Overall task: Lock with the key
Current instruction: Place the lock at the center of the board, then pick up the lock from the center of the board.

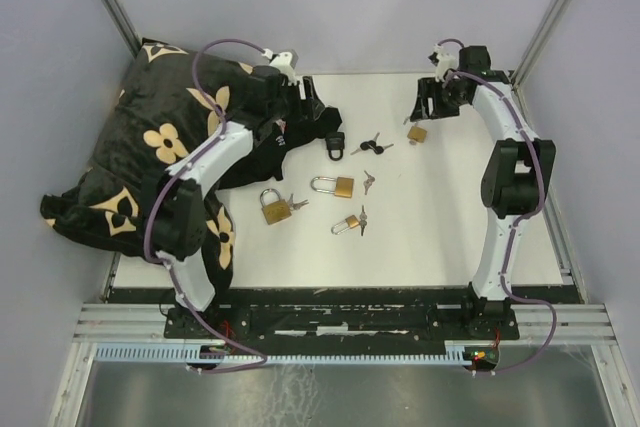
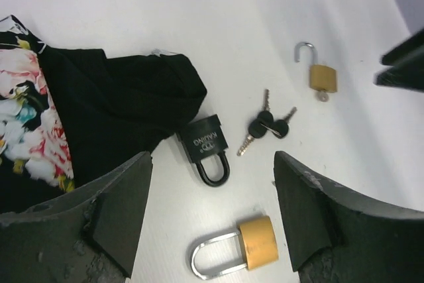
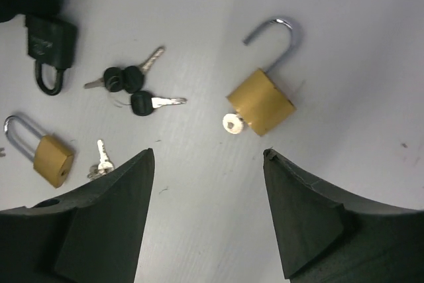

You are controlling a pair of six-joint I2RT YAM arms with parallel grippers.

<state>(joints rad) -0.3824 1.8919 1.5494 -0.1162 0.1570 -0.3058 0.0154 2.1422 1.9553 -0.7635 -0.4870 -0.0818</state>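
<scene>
Four brass padlocks (image 1: 333, 185), one black padlock (image 2: 207, 142) (one brass unshackled); left pincer (image 2: 212, 164) and right pincer (image 3: 209, 154) gape empty.

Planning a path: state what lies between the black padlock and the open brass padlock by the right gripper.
Black-headed keys lie between the black padlock and open brass padlock, touching neither; clearest in the left wrist view.

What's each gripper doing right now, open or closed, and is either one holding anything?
Left gripper: open, holding nothing.
Right gripper: open, holding nothing.
</scene>
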